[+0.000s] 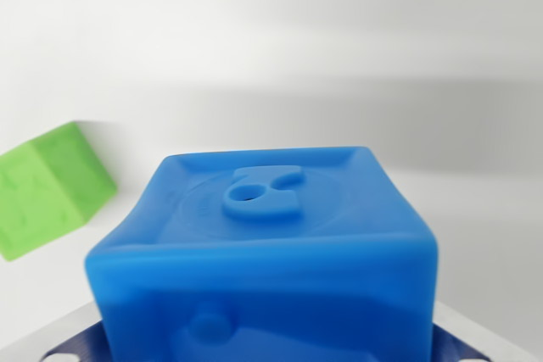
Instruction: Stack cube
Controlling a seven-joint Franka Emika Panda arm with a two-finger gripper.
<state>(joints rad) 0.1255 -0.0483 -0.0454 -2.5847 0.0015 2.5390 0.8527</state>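
Observation:
A blue soft cube (263,243) fills the lower middle of the wrist view, very close to the camera, with a raised number shape on its top face. Its sides bulge as if squeezed. My gripper (267,352) is shut on it; only the grey finger edges and dark blue pads (72,347) show at the bottom corners. A green cube (47,191) lies on the white surface at the wrist view's left, tilted, apart from the blue cube and partly cut off by the frame edge.
A plain white surface (339,57) stretches behind both cubes, with a soft grey shadow band across its middle.

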